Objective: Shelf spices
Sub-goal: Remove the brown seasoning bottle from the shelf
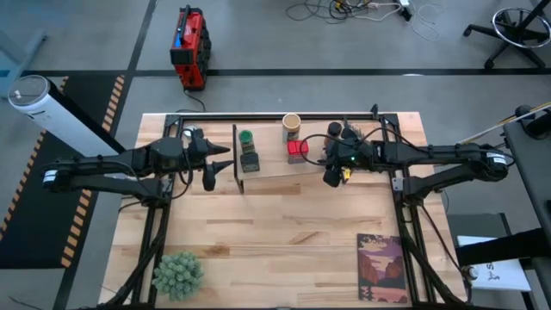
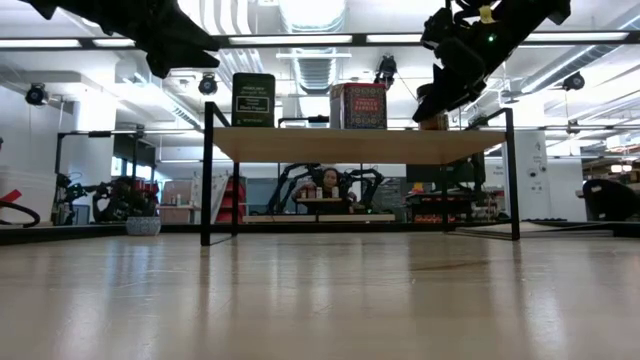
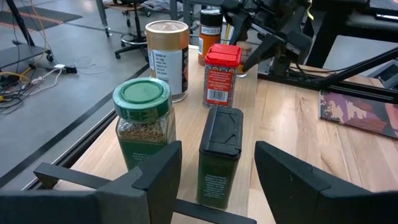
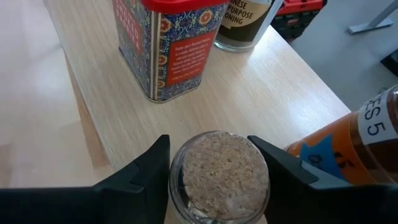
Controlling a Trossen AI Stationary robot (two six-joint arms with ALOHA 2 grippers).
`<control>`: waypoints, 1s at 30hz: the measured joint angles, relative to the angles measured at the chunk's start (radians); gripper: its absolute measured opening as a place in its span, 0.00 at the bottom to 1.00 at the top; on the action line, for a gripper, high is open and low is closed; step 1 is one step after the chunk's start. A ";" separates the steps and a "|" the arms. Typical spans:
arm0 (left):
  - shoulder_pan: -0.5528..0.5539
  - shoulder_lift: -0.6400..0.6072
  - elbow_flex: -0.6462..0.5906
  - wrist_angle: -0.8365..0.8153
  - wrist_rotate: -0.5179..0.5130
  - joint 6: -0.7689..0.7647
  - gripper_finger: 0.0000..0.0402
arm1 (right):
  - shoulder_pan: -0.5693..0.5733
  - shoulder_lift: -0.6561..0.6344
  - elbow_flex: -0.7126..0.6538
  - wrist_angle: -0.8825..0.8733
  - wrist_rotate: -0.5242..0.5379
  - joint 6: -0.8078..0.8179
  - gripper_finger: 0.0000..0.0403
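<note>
From above, my left end effector (image 1: 225,167) hovers at the shelf's nine o'clock end, its fingers standing apart with nothing between them. My right end effector (image 1: 331,169) is at the three o'clock end of the low pale-wood shelf in a thin black frame (image 1: 274,179). On the shelf board stand the green-lidded glass jar (image 1: 246,138) at eleven o'clock, the dark square tin (image 1: 250,160) just beside it toward six o'clock, the tan cardboard cylinder (image 1: 292,126) at twelve o'clock and the red square tin (image 1: 297,150) near the middle. A fuzzy green plant ball (image 1: 178,274) sits on the wooden counter (image 1: 275,250) at seven o'clock, a flat picture-cover book (image 1: 381,267) at five o'clock.

At counter height, the dark tin and the red tin stand upright on the shelf board, my right end effector coming down at its three o'clock end.

My left wrist looks past my spread fingers (image 3: 163,174) at the green-lidded jar and dark tin side by side, the cylinder and red tin behind them.

My right wrist shows my fingers (image 4: 144,169) on either side of a small pale glass jar (image 4: 219,174) of light grains, close against its sides; whether they grip it I cannot tell. An orange-labelled jar (image 4: 354,143) stands just beside it.
</note>
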 joint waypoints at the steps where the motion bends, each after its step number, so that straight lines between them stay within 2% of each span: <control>1: 0.000 0.000 0.000 0.000 0.000 -0.002 0.48 | 0.000 -0.001 0.000 -0.002 0.002 0.000 0.43; 11: 0.000 0.000 0.000 -0.001 0.000 -0.006 0.48 | 0.000 -0.023 0.000 -0.017 0.001 -0.003 0.41; 20: 0.000 0.000 0.000 -0.003 0.000 -0.007 0.48 | 0.000 -0.097 0.000 -0.034 -0.014 0.000 0.41; 30: 0.000 0.000 0.000 0.001 0.000 -0.007 0.48 | 0.020 -0.170 0.014 -0.024 -0.180 0.035 0.41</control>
